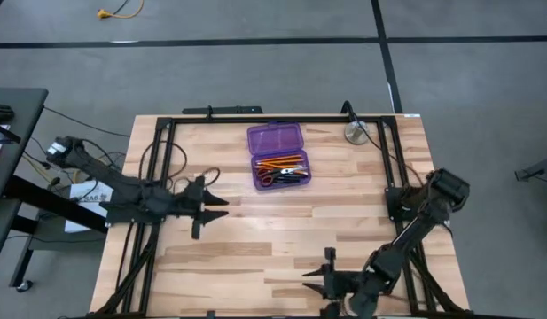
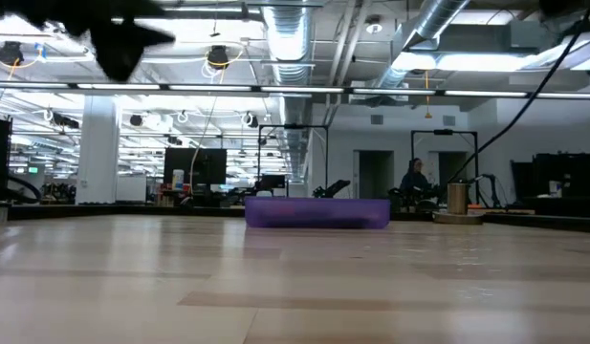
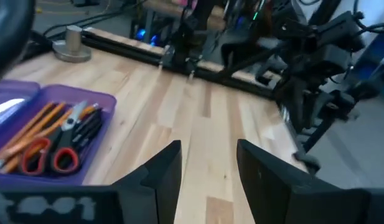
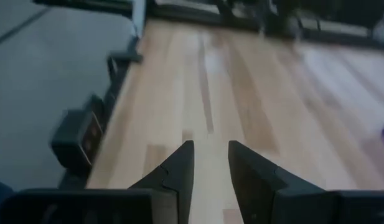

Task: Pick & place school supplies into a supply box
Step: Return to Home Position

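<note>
Inside the box (image 1: 277, 156) lie pencils (image 3: 36, 126), pens (image 3: 91, 127) and scissors (image 3: 55, 144); nothing loose shows on the bench (image 1: 255, 257). The left gripper (image 3: 209, 149) and right gripper (image 4: 210, 149) are both parted and empty, so only homing seems left.

This looks like a large open-plan robotics lab. Across the room run exposed silver ducts (image 2: 438, 29) under a high ceiling, strip lights, a white column (image 2: 98, 143), workstations with monitors (image 2: 204, 167) and a person (image 2: 414, 180) seated far off. From above, a wooden bench (image 1: 282, 239) in a black frame (image 1: 255, 119) carries dark robot arms (image 1: 415, 226) on a grey concrete floor (image 1: 255, 80), where a loose yellow cable (image 1: 118, 11) lies.
</note>
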Controlling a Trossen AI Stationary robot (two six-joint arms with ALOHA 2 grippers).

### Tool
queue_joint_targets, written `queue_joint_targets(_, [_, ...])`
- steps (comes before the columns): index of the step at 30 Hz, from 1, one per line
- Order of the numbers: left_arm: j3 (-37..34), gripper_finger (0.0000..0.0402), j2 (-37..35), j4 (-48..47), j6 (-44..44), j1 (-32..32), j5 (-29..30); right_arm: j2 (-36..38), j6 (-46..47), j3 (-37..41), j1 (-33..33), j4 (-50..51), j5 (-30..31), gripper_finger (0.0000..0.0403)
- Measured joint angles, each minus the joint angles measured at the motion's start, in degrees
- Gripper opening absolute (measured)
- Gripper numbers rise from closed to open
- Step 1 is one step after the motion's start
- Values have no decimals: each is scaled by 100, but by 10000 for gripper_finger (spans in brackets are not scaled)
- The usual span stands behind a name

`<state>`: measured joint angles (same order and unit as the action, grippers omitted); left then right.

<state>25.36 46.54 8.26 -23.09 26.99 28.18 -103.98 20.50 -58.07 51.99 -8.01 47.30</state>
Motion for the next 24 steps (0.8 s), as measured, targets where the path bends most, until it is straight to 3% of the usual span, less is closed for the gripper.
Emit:
queue_joint_targets(2, [-755,142,-235,891,-38,-424,-506,369,-361,48,5,-14,-237,95])
queue_joint_targets(6, [-1856,142,-539,2173,-278,-987,-1151,1260,-923,310,-99,-6,-1302,95])
queue_joint_targets(11, [-2469,142,-686,2954,-256,-1202,-1180,2699,-1189,1093,-507,10,-2584,95])
queue_joint_targets(24, [-2472,141,-636,2664,-54,-1225,-1101,7467,-1146,4789,-950,-721,-2796,95])
